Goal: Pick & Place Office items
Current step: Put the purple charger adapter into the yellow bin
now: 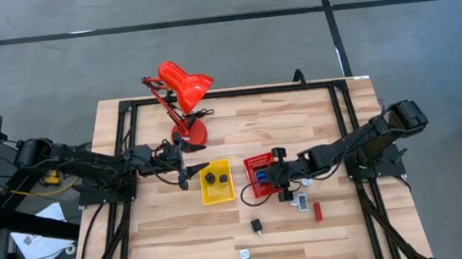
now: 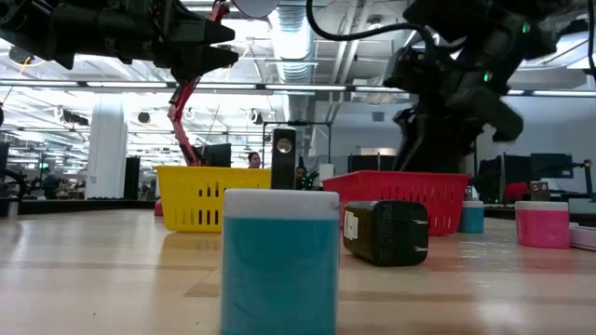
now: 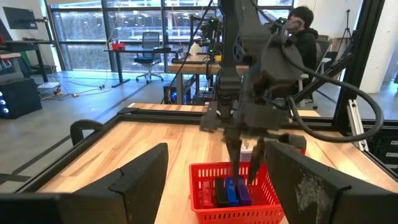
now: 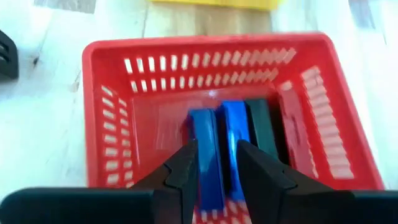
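Observation:
The red tray point(image 1: 250, 163) holds two flat blue pieces point(image 4: 206, 141) and a dark one point(image 4: 262, 127), standing on edge side by side. My right gripper point(image 4: 217, 163) hangs open just above them, slanting down into the tray, its fingertips on either side of a blue piece's near end. In the yellow tray point(image 1: 206, 198) lie two black bits point(image 1: 215, 179). My left gripper point(image 1: 186, 173) waits open and level, left of the yellow tray. On the bare wood lie a black piece point(image 1: 256, 226), a silvery-white bit point(image 1: 244, 253), a red piece point(image 1: 316, 211) and a white one point(image 1: 302, 201).
The big red desk lamp point(image 1: 181, 96) stands behind the trays at the far side. A black frame point(image 1: 228, 94) runs along the table's edges. Bare wood lies at the near left point(image 1: 174, 245). A person point(image 3: 305, 37) sits in the room beyond.

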